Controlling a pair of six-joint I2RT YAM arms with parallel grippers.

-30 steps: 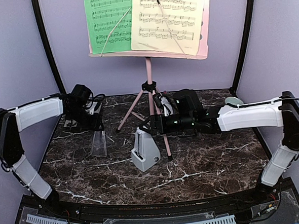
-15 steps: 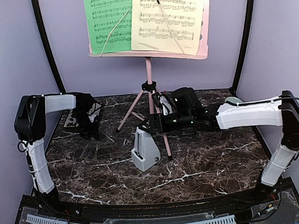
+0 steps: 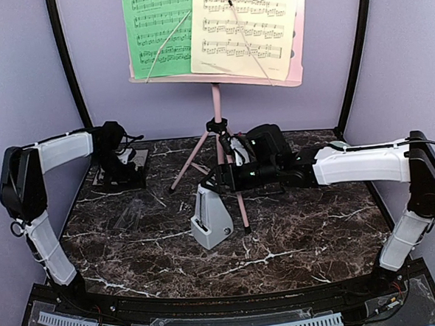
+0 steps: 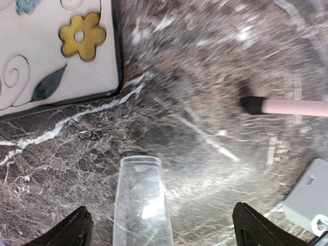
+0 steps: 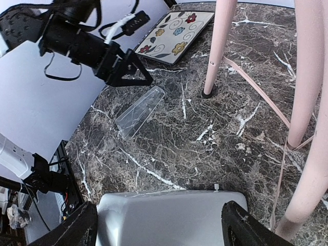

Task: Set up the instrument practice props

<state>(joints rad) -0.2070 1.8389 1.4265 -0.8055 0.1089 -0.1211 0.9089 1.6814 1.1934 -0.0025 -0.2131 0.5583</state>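
- While your left tool (image 4: 165, 228) hangs released with its fingers wide apart, it sits over the rear-left of the dark marble-patterned desk (image 3: 295, 232), near the flower-patterned flat card (image 4: 56, 46).
- You've got a clear plastic trapezoid piece (image 4: 141, 205) lying flat on the desk. In the left wrist view it shows between the two fingers and touches neither. It's close to the card but apart from it.
- Your right tool (image 5: 160, 225) is clenched on the small grey-white pyramid metronome (image 3: 212, 222), one finger against each side near its top.
- Metronome stands upright at desk centre, just in front of the tripod legs of the pink music stand (image 3: 216, 107).
- Stand is upright at rear centre. Green sheet-music page (image 3: 158, 30) sits on the left of its ledge, pale-yellow sheet-music page (image 3: 242, 21) on the right, with the yellow edge overlapping the green.
- Small pale-green bowl (image 3: 340, 147) sits at rear right, mostly hidden behind your right arm.
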